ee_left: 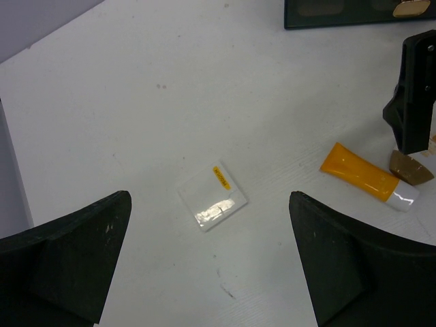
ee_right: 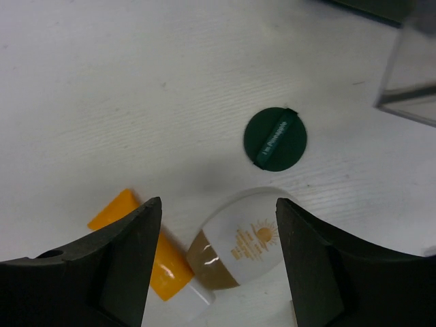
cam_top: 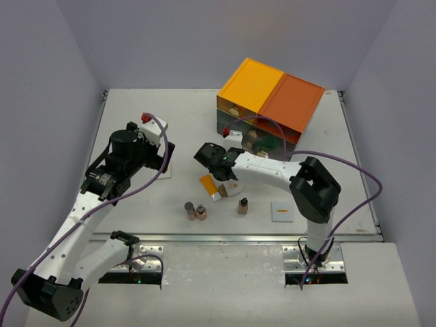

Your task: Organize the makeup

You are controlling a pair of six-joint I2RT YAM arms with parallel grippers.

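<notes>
The left end effector [ee_left: 210, 228] hangs over the table [cam_top: 136, 109] with its jaws spread as wide as they go, holding nothing. A flat white sachet [ee_left: 211, 197] with a yellow label lies on the bare surface below the gap between them.

The right end effector [ee_right: 216, 219] is also spread and grips nothing. It is poised above a white oval piece [ee_right: 238, 248] with a brown end and a sun print, which lies between the two fingers [ee_right: 116, 266] in the wrist view. An orange tube [ee_right: 146, 252] lies just beside the oval piece, its white cap end close against it. A dark green disc [ee_right: 275, 139] with a strap across it sits near them on the table, apart from both.

Toward the near edge stand three small brown bottles [cam_top: 189, 208] — two close together, the third off to the right. Further right lies a flat white square [cam_top: 282, 211]. The orange-topped drawer chest [cam_top: 269, 102] stands at the far side with its lower drawers shut.
</notes>
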